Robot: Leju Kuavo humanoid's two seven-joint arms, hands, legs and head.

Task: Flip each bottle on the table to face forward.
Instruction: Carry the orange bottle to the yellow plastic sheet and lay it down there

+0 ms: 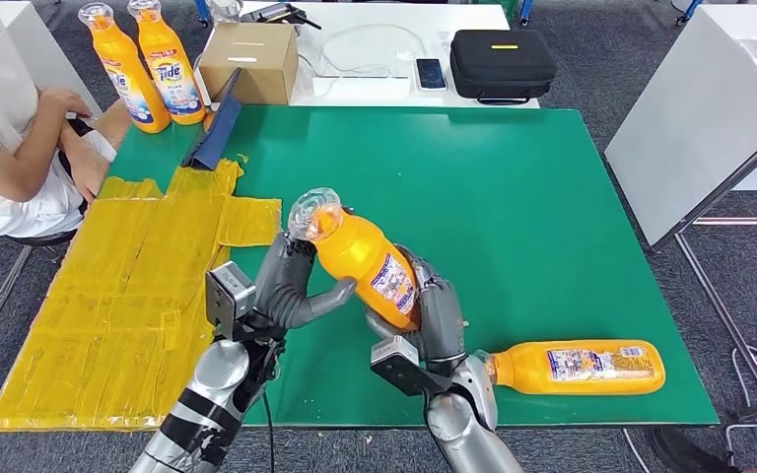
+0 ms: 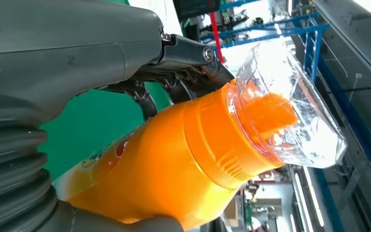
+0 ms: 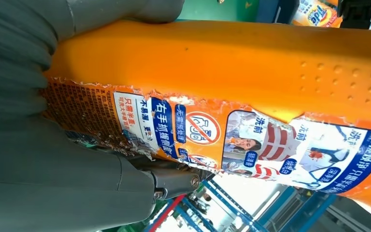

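Apparently both hands' fingers (image 1: 301,296) grip the tilted bottle (image 1: 367,261).

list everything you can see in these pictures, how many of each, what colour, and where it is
held bottle: one, orange, tilted above the mat, between both hands
lying bottle: one, orange, on its side at the mat's near right edge
standing bottles: two, orange, far left corner
mat: one, green, covering the table
yellow sheets: several, left side
cardboard box: one, brown, behind the mat
case: one, black, far table
phone: one, dark, beside the case
person: one, white shirt, seated far left
left hand: grey, holds the bottle's upper part
right hand: grey, holds its lower part
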